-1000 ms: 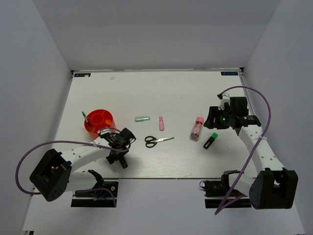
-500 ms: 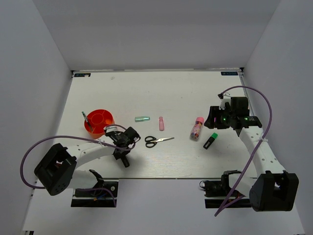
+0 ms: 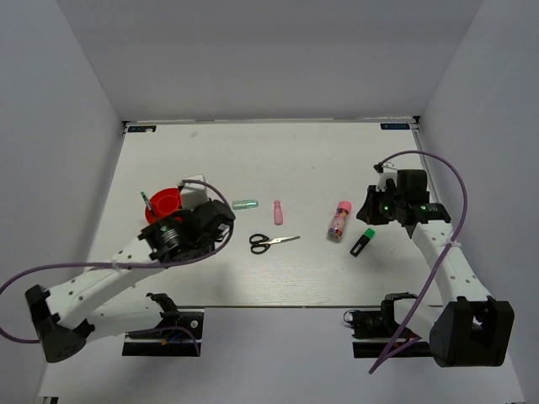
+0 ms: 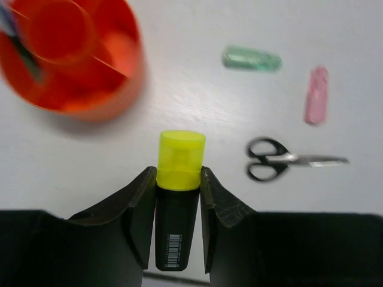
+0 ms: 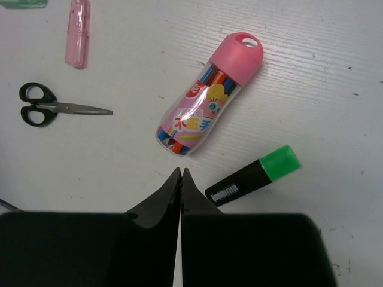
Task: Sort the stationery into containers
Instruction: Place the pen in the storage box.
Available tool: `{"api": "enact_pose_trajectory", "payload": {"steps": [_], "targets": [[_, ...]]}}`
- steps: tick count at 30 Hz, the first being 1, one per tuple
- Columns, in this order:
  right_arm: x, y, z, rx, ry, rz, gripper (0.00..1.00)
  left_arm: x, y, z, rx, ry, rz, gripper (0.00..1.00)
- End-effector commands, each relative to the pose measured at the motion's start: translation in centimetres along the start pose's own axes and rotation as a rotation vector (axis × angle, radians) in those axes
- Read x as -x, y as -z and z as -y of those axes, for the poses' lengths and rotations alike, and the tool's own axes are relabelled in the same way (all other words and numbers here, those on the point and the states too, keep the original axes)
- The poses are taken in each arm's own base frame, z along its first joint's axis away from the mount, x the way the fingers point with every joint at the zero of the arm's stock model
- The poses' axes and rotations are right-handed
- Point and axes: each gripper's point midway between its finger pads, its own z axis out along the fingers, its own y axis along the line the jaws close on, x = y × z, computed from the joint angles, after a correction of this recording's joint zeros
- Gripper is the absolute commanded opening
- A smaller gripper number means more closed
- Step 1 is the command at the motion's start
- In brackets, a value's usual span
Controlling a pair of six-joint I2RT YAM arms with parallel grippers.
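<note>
Left gripper [image 4: 178, 173] has risen from the surface [image 4: 197, 101], clamped on the yellow-capped marker [image 4: 181, 149], its long axis pointing forward; the orange cup [image 4: 128, 66] lies ahead-left. Right gripper [image 5: 181, 173] closed, empty.

Translucent glossy plastic cup [image 4: 116, 86], scissors [image 5: 63, 108] — bare metal blades, black plastic handles, matt white table [image 5: 311, 78]

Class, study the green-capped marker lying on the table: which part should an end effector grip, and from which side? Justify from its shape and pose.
Grip the green-capped marker on its black barrel near mid-length, descending from above. It lies flat and diagonal, so the grip should probably close across its narrow width, square to its length. The pink-capped tube lies apart, leaving room.
</note>
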Motion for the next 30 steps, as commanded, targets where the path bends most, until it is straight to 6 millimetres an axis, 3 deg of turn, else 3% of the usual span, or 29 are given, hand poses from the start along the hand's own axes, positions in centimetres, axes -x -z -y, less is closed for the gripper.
{"api": "enact_pose_trajectory", "payload": {"steps": [1,3,4,5,6,7,8,9,19,30], "targets": [[0.8,0.3,-1.3,0.075,0.036,0.051,0.0,4.9,1.3,-6.7,0.235,-0.215,0.274,0.0],[0.6,0.3,-1.8,0.109,0.053,0.054,0.0,6.9,1.1,-7.8,0.29,-0.273,0.443,0.0],[0.8,0.3,-2.1,0.122,0.064,0.066,0.0,8.6,1.2,-6.3,0.245,-0.183,0.534,0.0],[0.7,0.3,-2.1,0.126,0.064,0.066,0.0,8.3,0.9,-7.0,0.252,-0.192,0.572,0.0],[0.7,0.2,-2.2,0.133,0.067,0.074,0.0,11.5,2.3,-5.5,0.219,-0.163,0.69,0.0],[0.6,0.2,-2.4,0.144,0.071,0.073,0.0,10.1,1.0,-6.2,0.251,-0.24,0.692,0.0],[0.6,0.3,-2.4,0.151,0.068,0.075,0.0,10.8,1.0,-6.7,0.293,-0.298,0.708,0.0],[0.6,0.2,-2.4,0.155,0.099,0.078,0.0,12.3,1.9,-6.4,0.278,-0.241,0.771,0.0],[0.5,0.3,-2.8,0.183,0.11,0.082,0.0,12.5,-2.1,-7.1,0.351,-0.291,0.73,0.0],[0.4,0.4,-2.9,0.181,0.112,0.083,0.0,9.7,-5.9,-8.6,0.36,-0.302,0.618,0.0]]}}
